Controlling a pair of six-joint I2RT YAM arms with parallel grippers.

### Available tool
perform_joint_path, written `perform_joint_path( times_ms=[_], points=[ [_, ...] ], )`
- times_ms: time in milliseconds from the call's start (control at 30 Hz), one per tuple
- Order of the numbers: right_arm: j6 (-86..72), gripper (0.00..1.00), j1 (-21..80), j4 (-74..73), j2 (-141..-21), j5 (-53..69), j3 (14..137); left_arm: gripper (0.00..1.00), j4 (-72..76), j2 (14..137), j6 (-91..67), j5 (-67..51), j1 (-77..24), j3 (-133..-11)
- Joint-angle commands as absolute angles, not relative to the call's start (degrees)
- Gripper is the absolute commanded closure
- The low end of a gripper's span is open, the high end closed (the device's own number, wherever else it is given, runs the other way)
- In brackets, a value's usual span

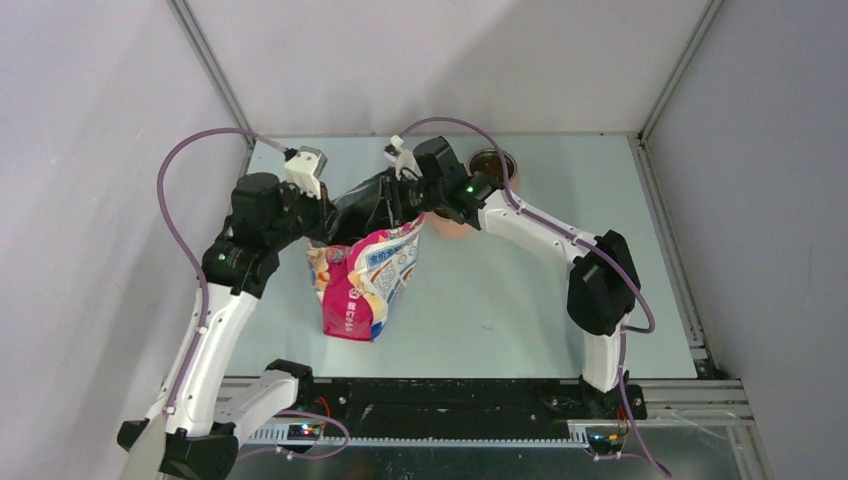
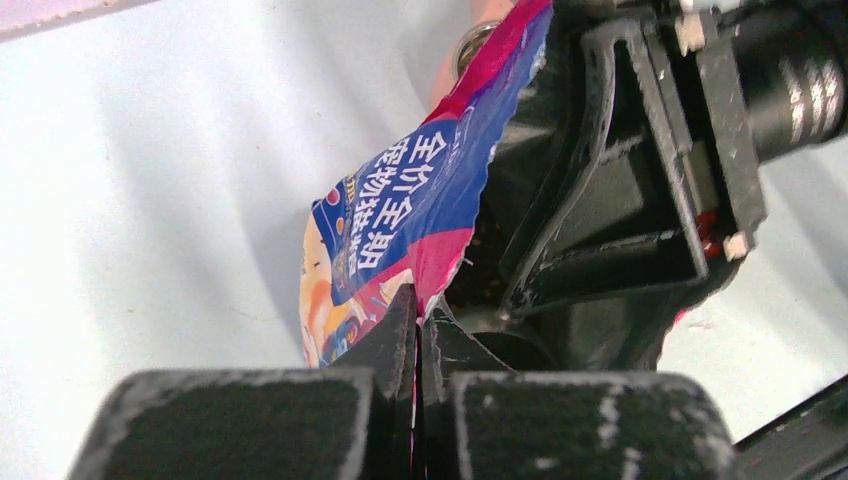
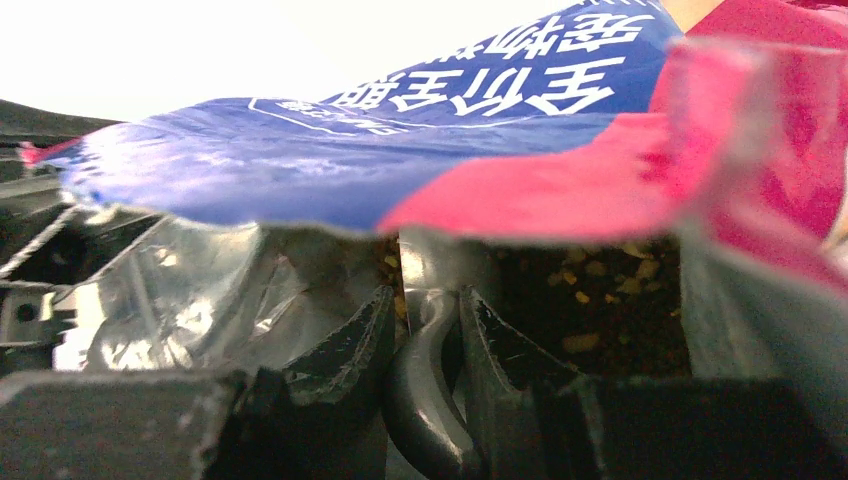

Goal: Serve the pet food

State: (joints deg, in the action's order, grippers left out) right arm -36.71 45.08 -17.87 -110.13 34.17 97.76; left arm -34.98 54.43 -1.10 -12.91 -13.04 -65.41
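Observation:
The pink-white-blue printed bag (image 1: 362,285) stands open at mid table. My left gripper (image 1: 322,226) is shut on the torn rim of the bag (image 2: 400,210); in the left wrist view the gripper (image 2: 421,305) pinches that edge flat. My right gripper (image 1: 402,205) reaches into the bag's mouth. In the right wrist view this gripper (image 3: 428,300) is shut on the handle of the grey metal scoop (image 3: 420,400). The scoop's cup is hidden inside the bag. Pet food (image 3: 600,285) shows as small brown kibble deep in the bag (image 3: 480,150).
A round metal bowl (image 1: 510,158) with brown contents sits at the back right of the table. A peach-coloured object (image 1: 452,227) lies partly hidden under my right arm. Frame posts and grey walls close in the table on three sides.

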Motion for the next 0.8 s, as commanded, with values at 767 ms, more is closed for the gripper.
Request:
perform_joint_path(
  times_ms=[767],
  points=[
    [-53.51,1.0,41.61,-25.66,-105.6,30.88,106.1,1.0,-44.1,50.93,12.04,-11.48,-13.19,-72.33]
  ],
)
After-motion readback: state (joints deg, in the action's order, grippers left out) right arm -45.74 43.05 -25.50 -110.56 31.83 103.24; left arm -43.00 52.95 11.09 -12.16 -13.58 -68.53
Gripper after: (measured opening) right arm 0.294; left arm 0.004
